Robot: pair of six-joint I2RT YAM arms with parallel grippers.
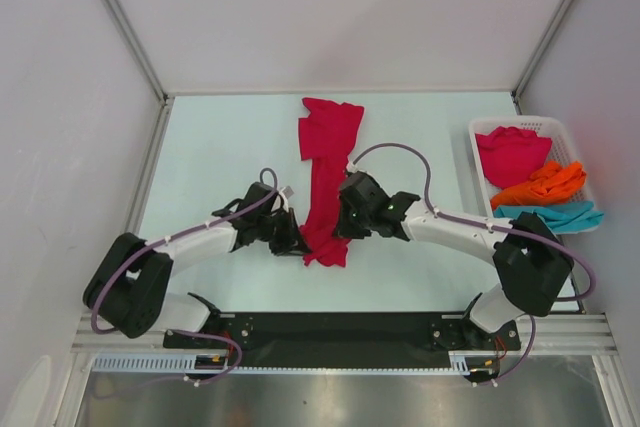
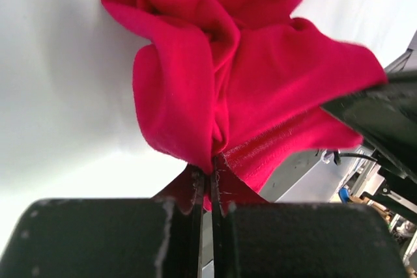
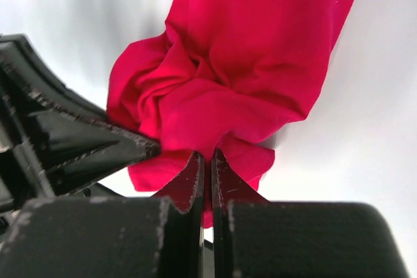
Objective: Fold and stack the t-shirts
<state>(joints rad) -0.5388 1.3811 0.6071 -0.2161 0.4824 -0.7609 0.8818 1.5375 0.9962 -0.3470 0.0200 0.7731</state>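
A crimson red t-shirt (image 1: 326, 162) lies bunched in a long strip down the middle of the table. My left gripper (image 1: 297, 240) is shut on its near end from the left; the left wrist view shows the cloth (image 2: 228, 89) pinched between the jaws. My right gripper (image 1: 344, 224) is shut on the same near end from the right, the red cloth (image 3: 247, 63) pinched in its jaws. The two grippers sit close together. More t-shirts lie in the basket: a crimson one (image 1: 510, 152), an orange one (image 1: 542, 185) and a teal one (image 1: 560, 215).
A white slatted basket (image 1: 480, 130) stands at the right edge of the table. Grey walls (image 1: 60, 97) close in the table at left, back and right. A black rail (image 1: 340, 327) runs along the near edge.
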